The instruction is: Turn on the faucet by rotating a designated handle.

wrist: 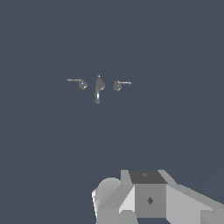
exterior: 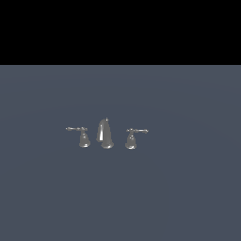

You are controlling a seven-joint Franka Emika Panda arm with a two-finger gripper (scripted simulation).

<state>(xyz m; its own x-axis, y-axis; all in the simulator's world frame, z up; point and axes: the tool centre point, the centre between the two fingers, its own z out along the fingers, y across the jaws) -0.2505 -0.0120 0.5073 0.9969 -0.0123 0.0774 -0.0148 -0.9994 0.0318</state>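
Observation:
The faucet is a small chrome three-piece set on the dark grey floor. Its curved spout (exterior: pixel 105 133) stands in the middle. The handle (exterior: pixel 132 139) stands on the exterior view's right of the spout, with its thin lever pointing right. Its twin (exterior: pixel 84 138) stands on the left with its lever pointing left. In the wrist view the handle (wrist: pixel 117 85), the spout (wrist: pixel 98 90) and the twin (wrist: pixel 82 84) show from above, far off. Only the grey and white body of my gripper (wrist: pixel 148 197) shows, far from the faucet. Its fingers are out of view.
The flat dark grey floor (exterior: pixel 188 188) spreads around the faucet in both views. A black band fills the top of the exterior view. The arm does not show in the exterior view.

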